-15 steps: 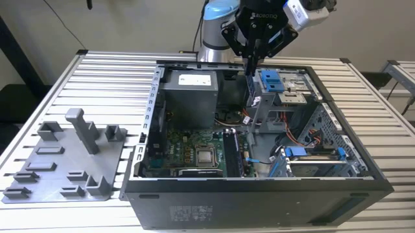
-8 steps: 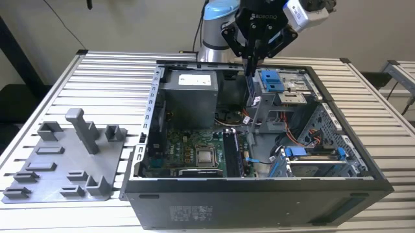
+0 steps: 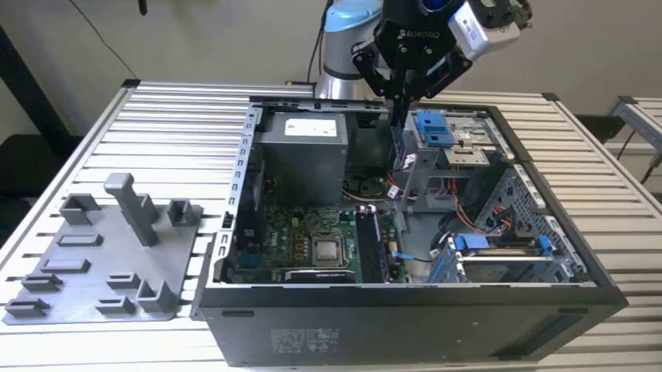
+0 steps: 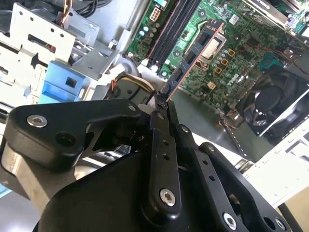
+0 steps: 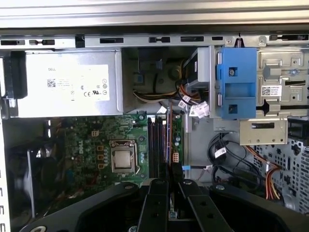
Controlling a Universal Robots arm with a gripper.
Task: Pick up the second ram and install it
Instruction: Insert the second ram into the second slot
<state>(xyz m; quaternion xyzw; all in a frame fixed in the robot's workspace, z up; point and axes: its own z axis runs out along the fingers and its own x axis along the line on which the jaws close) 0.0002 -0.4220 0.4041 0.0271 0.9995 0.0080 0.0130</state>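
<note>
Pincer [image 3: 399, 99] clamped on the second ram [image 3: 398, 136], held above the open computer case [image 3: 414, 318].
In the exterior view, the grey fixture plate [image 3: 98, 283] lies on the table [image 3: 176, 116] just beside the case, on the exterior view's left. Farther in, the motherboard [image 3: 300, 232] lies on the case floor. Beyond it, the ram hangs upright on edge from the pincer, clear of the memory slots [image 5: 157, 140] seen in the first wrist view.

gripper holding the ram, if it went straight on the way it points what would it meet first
Likely the slots on the motherboard; the ram in the gripper would touch first. Depth unclear.
</note>
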